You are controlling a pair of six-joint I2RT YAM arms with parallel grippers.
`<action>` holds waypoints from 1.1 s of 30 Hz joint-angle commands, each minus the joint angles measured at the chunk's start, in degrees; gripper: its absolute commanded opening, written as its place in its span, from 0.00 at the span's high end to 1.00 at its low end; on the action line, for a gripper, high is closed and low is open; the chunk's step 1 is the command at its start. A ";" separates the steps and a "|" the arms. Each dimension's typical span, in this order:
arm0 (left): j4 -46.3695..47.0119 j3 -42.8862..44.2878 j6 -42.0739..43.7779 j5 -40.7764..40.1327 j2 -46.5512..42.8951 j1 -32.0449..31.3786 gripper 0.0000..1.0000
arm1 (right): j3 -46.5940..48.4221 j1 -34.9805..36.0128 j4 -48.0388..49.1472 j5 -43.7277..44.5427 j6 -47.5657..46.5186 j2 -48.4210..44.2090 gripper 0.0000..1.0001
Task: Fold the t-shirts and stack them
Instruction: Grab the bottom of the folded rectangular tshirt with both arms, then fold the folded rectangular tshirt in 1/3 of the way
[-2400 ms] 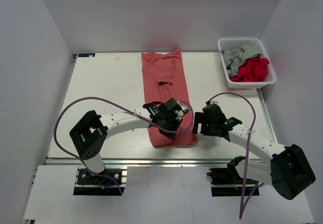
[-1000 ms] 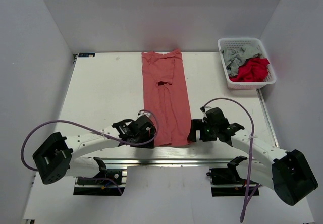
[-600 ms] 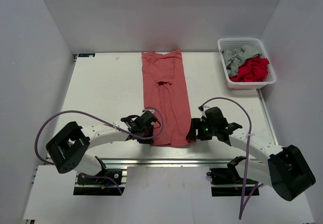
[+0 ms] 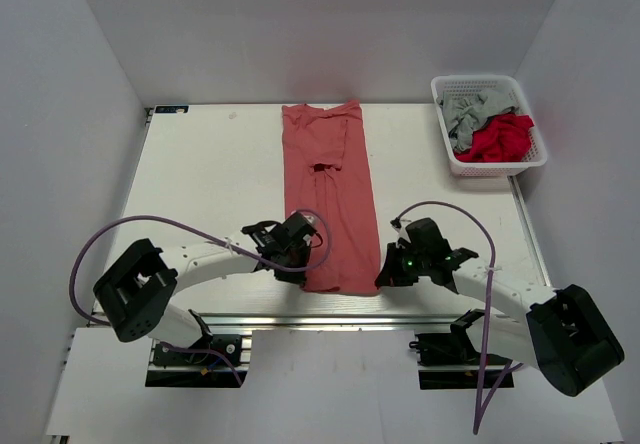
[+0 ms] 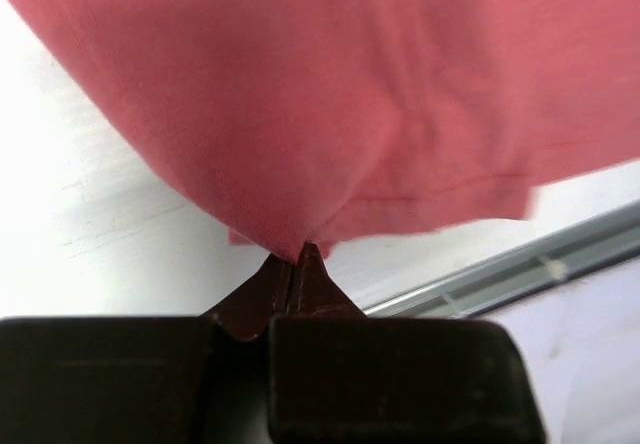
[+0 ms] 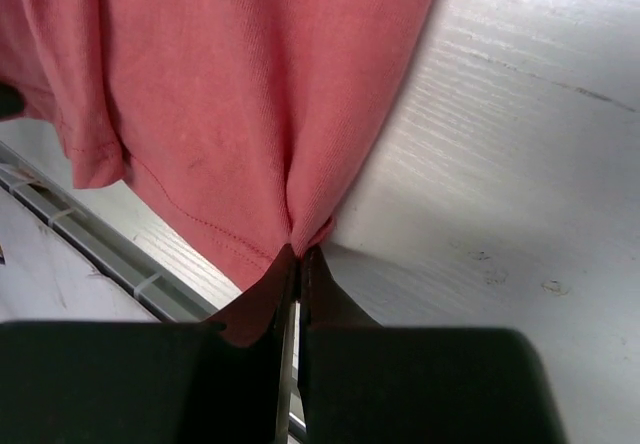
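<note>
The salmon-red t-shirt (image 4: 330,194) lies as a long strip down the centre of the table (image 4: 210,174). At its bottom corners, the left gripper (image 5: 300,256) and right gripper (image 6: 297,254) are each clenched on cloth.

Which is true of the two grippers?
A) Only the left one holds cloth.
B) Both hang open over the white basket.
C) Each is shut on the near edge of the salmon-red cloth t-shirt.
C: the wrist views show left gripper and right gripper each pinching the salmon-red cloth t-shirt.
</note>
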 commanded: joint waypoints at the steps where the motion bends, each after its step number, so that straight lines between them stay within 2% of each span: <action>1: -2.73 6.94 2.16 -2.72 -1.59 0.02 1.00 | 5.15 0.09 -0.31 2.75 -1.60 -1.17 1.00; 4: -5.28 10.64 2.77 -6.15 -0.90 1.68 1.00 | 9.64 -0.08 -2.32 7.14 -1.42 -0.55 1.00; 10: -8.27 18.99 3.83 -9.84 7.01 6.51 1.00 | 18.42 -0.17 -2.51 11.56 -2.39 5.86 1.00; 15: -6.17 24.44 6.11 -10.37 7.72 10.74 1.00 | 27.31 -0.52 -2.77 14.72 -2.30 14.72 1.00; 20: -4.94 30.07 8.84 -11.60 8.95 15.13 1.00 | 36.71 -1.31 -2.51 17.63 -2.30 19.83 1.00; 21: -4.94 31.91 9.37 -11.60 10.35 15.66 1.00 | 37.68 -1.40 -2.68 20.50 -2.39 20.89 1.00; 33: -0.64 42.64 13.85 -9.50 19.05 22.60 1.00 | 53.59 -4.21 -3.03 20.79 -7.31 32.14 1.00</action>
